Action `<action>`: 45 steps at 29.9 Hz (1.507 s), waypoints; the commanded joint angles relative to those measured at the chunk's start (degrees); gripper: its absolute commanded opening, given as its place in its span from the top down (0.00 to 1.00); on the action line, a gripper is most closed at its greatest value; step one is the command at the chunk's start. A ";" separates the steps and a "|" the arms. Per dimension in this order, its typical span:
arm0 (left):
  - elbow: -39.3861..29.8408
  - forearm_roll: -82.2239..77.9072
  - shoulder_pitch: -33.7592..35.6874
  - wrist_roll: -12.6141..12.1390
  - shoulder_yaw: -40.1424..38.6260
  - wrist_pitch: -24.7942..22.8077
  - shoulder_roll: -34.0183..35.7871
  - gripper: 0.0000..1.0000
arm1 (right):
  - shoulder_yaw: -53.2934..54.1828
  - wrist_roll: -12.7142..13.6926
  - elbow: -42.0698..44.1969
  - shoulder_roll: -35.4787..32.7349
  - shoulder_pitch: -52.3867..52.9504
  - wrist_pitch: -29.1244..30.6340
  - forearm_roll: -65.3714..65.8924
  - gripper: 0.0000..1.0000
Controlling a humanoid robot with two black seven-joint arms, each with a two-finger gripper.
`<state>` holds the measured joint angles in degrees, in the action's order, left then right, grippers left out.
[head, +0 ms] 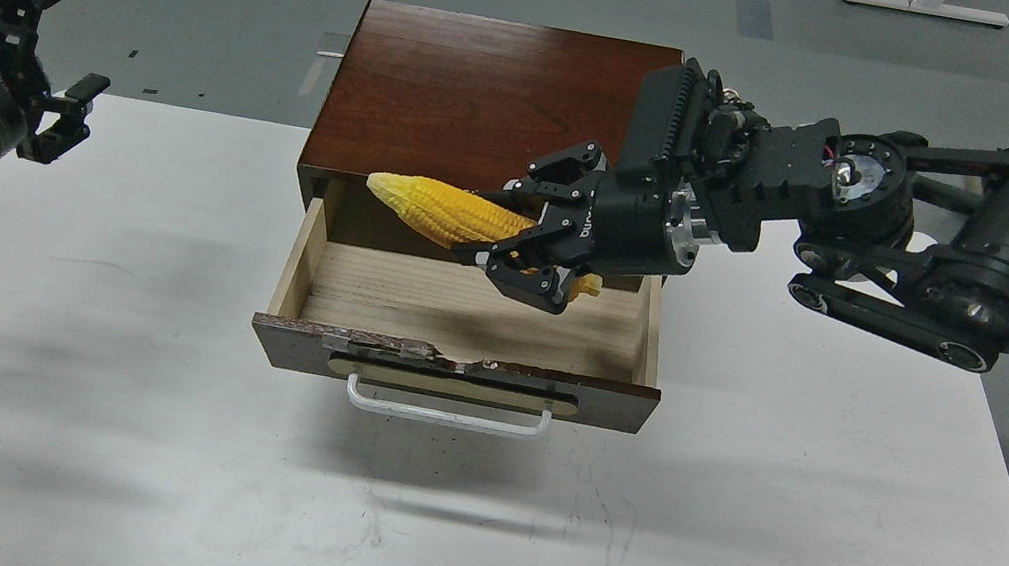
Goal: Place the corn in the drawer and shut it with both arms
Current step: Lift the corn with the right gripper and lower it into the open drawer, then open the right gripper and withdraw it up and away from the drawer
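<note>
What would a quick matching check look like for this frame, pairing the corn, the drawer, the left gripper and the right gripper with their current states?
Column one:
1. corn
2. drawer
3. left gripper
4. right gripper

Column two:
A. pulled out, pale wood floor bare
B. open and empty, off to the table's left edge
C. held in the air above the drawer, pointed tip toward the left
D. closed around the cob's thick end

Pairs: 1-C, 2-A, 3-B, 4-D
</note>
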<state>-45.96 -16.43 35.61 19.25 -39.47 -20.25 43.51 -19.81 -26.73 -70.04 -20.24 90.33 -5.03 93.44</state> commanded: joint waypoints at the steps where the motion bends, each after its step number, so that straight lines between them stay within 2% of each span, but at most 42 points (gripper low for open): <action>1: 0.00 0.00 -0.02 -0.17 0.00 0.04 0.08 0.02 | 0.65 0.10 0.26 0.03 -0.16 -0.25 -0.27 0.00; 9: 0.08 0.00 0.51 0.00 -0.26 -0.66 -0.01 0.02 | 3.11 0.10 0.17 -0.15 -0.86 -0.77 -1.76 0.00; 12: 0.17 0.00 0.51 0.00 -0.17 -0.67 0.34 0.02 | 7.23 0.37 0.43 -0.41 -0.86 -2.09 -5.27 0.00; 14: 0.17 -0.26 0.60 0.18 -0.08 -0.49 0.78 0.02 | 11.89 0.98 0.61 -0.50 -0.86 -1.83 -12.46 0.00; 16: 0.17 -0.88 1.03 1.75 0.00 0.04 1.48 0.02 | 17.33 3.43 2.44 -0.67 -0.86 -1.65 -27.70 0.00; 18: 0.17 -0.97 1.56 3.16 0.18 0.04 2.01 0.02 | 19.98 3.62 3.59 -1.55 -1.12 -2.26 -36.96 0.01; 22: 0.00 -7.00 2.44 5.80 0.00 0.30 3.77 0.02 | 28.58 4.50 8.51 -7.25 -7.95 -2.44 -66.30 0.01; 24: -0.18 -11.48 3.23 6.50 0.00 0.56 4.12 0.02 | 31.39 4.85 10.27 -9.71 -13.82 -2.36 -75.01 0.01; 25: -0.18 -11.51 3.23 6.51 0.00 0.57 4.12 0.02 | 31.41 4.85 10.28 -9.73 -13.87 -2.36 -75.07 0.01; 27: -0.97 -17.81 3.32 8.75 0.00 2.49 5.52 0.02 | 35.53 5.72 12.20 -12.79 -22.61 -2.53 -85.13 0.01; 29: -3.59 -25.00 3.32 8.75 0.00 5.29 7.45 0.02 | 37.82 5.90 12.91 -13.94 -29.46 -2.53 -91.99 0.01; 32: -11.15 -33.64 3.23 8.75 0.00 12.76 10.62 0.02 | 39.67 5.90 13.18 -16.67 -36.44 -2.44 -96.33 0.01; 33: -15.60 -37.32 3.23 8.75 0.00 17.57 12.19 0.02 | 39.85 5.82 12.92 -17.54 -39.33 -2.44 -96.51 0.01; 34: -17.74 -39.18 3.23 8.75 0.18 19.27 13.16 0.02 | 39.85 5.82 12.92 -17.72 -40.75 -2.44 -96.51 0.01; 35: -21.67 -43.03 3.23 8.75 0.01 20.68 14.91 0.12 | 39.94 5.82 13.09 -18.16 -43.02 -2.44 -96.51 0.01; 36: -26.32 -46.90 3.23 8.75 0.00 20.17 16.76 0.43 | 40.03 5.82 13.26 -18.60 -44.79 -2.44 -96.60 0.01; 37: -28.89 -48.59 3.32 8.75 0.00 19.90 17.74 0.59 | 40.03 5.82 13.27 -18.78 -45.59 -2.44 -96.60 0.01; 38: -31.62 -50.08 3.32 8.75 0.00 19.73 18.53 0.67 | 40.03 5.82 13.27 -19.04 -46.29 -2.36 -96.60 0.01; 39: -37.13 -52.71 3.32 8.75 -0.08 19.73 19.49 0.85 | 40.03 5.82 13.27 -19.13 -47.78 -2.36 -96.60 0.01; 40: -39.53 -54.04 3.32 8.75 0.00 19.73 19.68 0.95 | 40.03 5.82 13.27 -19.13 -48.40 -2.36 -96.60 0.01; 41: -43.91 -57.71 3.32 8.75 0.00 19.73 19.59 1.00 | 39.94 5.73 13.27 -19.13 -49.28 -2.36 -96.51 0.01; 44: -53.93 -68.69 2.10 8.75 1.49 19.73 19.24 1.00 | 39.85 5.73 13.27 -19.13 -50.43 -2.36 -96.51 0.01; 45: -53.97 -68.73 2.09 8.75 1.50 19.73 19.24 1.00 | 39.85 5.73 13.27 -19.13 -50.43 -2.36 -96.51 0.01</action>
<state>-93.75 -78.88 38.40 28.03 -39.09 -0.49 62.80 20.17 -20.96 -56.77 -39.34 40.78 -7.36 -3.14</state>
